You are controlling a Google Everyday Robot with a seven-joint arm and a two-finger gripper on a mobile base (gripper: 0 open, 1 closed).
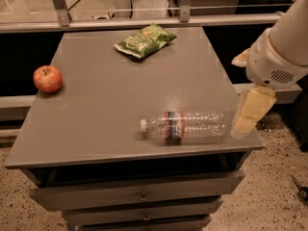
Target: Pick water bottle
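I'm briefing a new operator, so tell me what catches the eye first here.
The water bottle lies on its side near the front edge of the table, cap pointing left. The gripper hangs just past the bottle's base at the table's right edge. A red apple sits at the left edge.

We're in what looks like a robotics lab or test area: a grey drawer cabinet (120,105) stands on a speckled floor (260,206), with small pulls on the drawer fronts (139,195) under its top. Behind the cabinet runs a metal rail (144,22) with upright posts. At the cabinet's right edge a white robot arm (284,47) hangs its gripper (250,114). On the cabinet's top an apple (47,78), a green snack bag (144,41) and a water bottle (185,125) lie well apart.
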